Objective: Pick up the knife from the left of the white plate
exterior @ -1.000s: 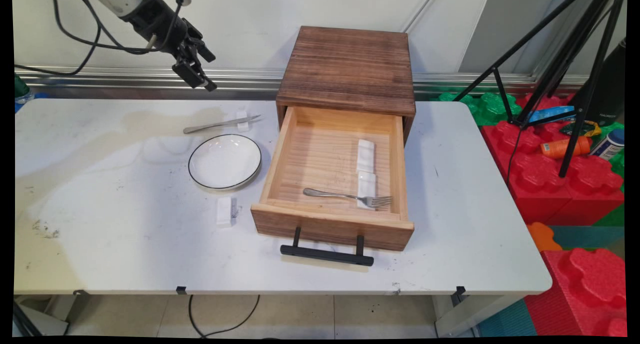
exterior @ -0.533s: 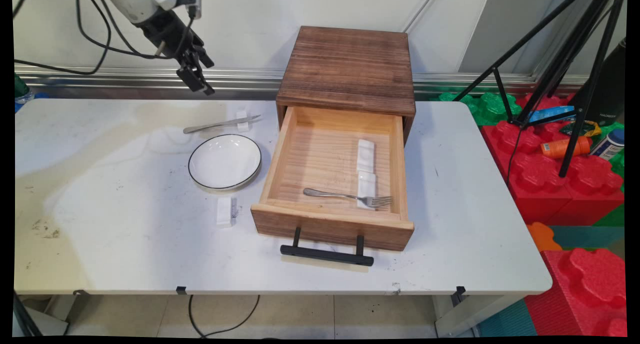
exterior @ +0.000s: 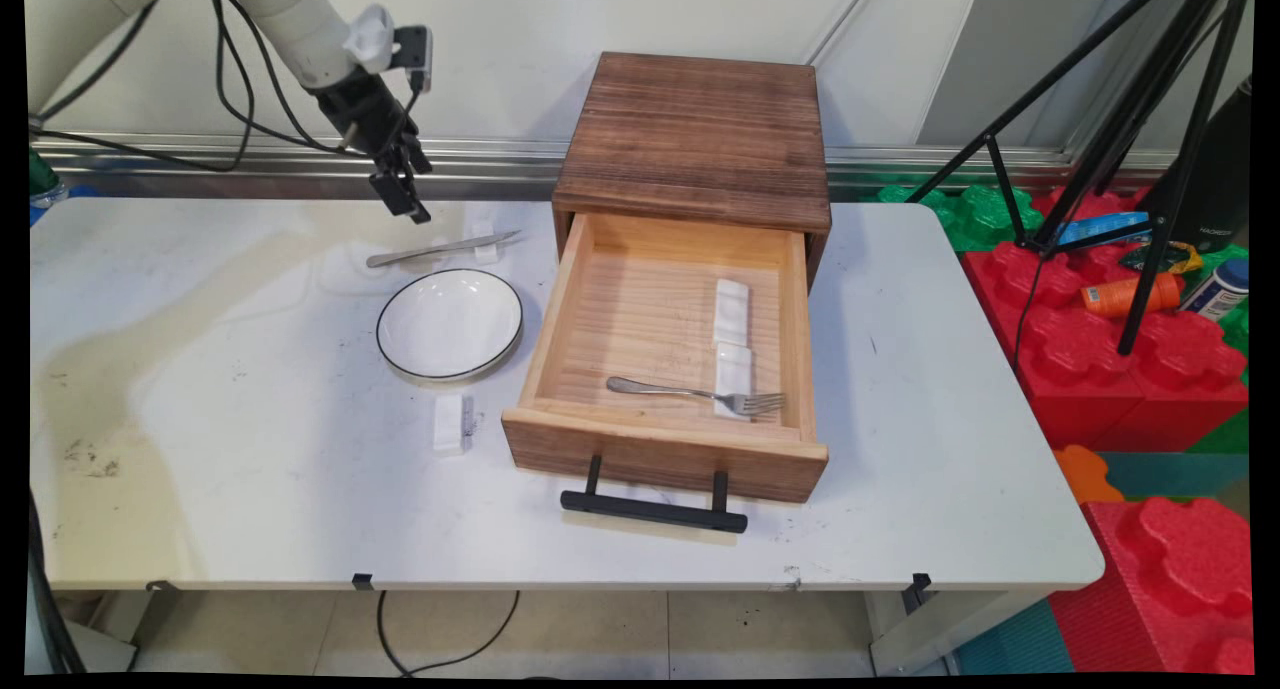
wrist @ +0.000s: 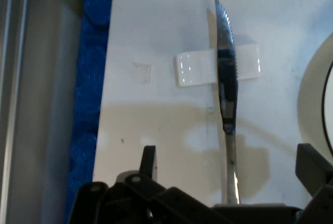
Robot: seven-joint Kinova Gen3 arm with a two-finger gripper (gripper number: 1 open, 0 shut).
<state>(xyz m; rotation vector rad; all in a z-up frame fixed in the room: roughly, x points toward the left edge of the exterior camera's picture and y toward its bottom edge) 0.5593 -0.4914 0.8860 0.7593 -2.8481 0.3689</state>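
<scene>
Hand [exterior: 410, 205] hovering over knife [wrist: 227, 86], fingers [wrist: 148, 161] spread, gripping nothing | knife blade lying propped on rest [wrist: 193, 69], handle touching table [exterior: 250, 449]

A lab or test room is suggested by the black tripod [exterior: 1120, 139] at the upper right, red foam blocks [exterior: 1130, 369] on the floor, and a scuffed white table [exterior: 250, 469]

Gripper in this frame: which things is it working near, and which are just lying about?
Near the gripper:
knife
white rest under the knife
plate

Lying about:
fork in the open drawer
two white rests
white block
</scene>
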